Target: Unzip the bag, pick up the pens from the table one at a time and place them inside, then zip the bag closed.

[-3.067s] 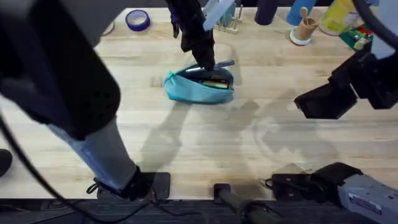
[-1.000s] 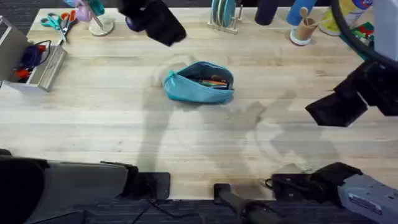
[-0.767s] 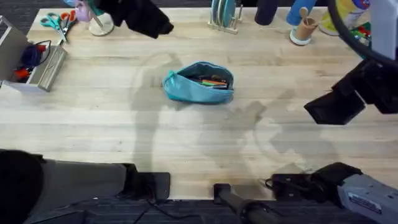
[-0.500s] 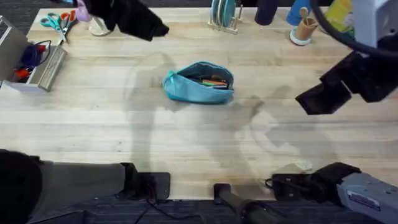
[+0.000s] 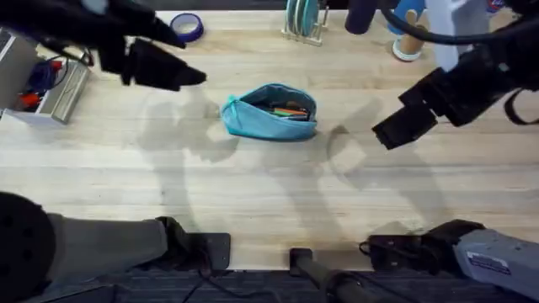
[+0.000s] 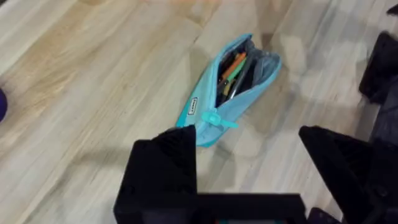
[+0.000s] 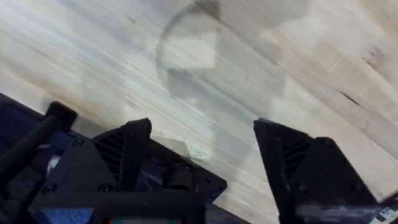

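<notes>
Spread apart and empty, both sets of black fingers hang above the table (image 5: pixel 253 185): the left gripper (image 6: pixel 245 162) is wide open near the zipper end of the bag (image 5: pixel 269 112), and the right gripper (image 7: pixel 202 155) is just as wide over bare planks to the right of the bag. The light blue bag lies at the middle of the table with its zipper undone; the pens (image 6: pixel 231 73) are inside, orange and green shafts showing through the gap, the dark one hard to make out. A small white label on the pouch's side carries print too small to read. From overhead both arms are dark and blurred, the left gripper (image 5: pixel 156 69) to the pouch's left and the right gripper (image 5: pixel 404 126) to its right. Half a second earlier the left arm was up at the far edge by the scissors; it has since swung down and nearer the pouch, and the right arm has shifted inward toward it. The pouch has not moved. A blue tape roll (image 5: pixel 186 27) sits at the far edge.
</notes>
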Tool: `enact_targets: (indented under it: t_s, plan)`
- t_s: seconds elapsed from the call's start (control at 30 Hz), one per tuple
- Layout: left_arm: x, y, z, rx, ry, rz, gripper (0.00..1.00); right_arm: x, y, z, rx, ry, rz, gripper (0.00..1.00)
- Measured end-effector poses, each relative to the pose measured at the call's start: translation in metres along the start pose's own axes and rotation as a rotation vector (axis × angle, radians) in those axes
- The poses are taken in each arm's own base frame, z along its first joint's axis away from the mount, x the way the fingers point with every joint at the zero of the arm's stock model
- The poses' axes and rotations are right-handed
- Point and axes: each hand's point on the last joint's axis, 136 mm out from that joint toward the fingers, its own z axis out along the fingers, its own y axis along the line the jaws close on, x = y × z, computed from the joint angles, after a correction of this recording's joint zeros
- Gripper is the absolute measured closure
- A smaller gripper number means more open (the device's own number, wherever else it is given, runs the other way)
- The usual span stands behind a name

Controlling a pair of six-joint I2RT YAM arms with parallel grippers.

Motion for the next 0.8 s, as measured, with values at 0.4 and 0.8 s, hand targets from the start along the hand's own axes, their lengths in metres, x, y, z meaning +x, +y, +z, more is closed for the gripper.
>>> enact_targets:
  t_s: [0.4, 0.8]
  plan:
    - [0.021, 0.004, -0.015, 0.002, -0.196, 0.084, 0.007, -0.010, 0.002, 0.015, -0.033, 0.040, 0.009, 0.003]
    - [0.051, 0.029, -0.008, -0.083, -0.216, 0.169, 0.007, -0.054, 0.026, 0.010, -0.189, -0.148, 0.029, 0.004]
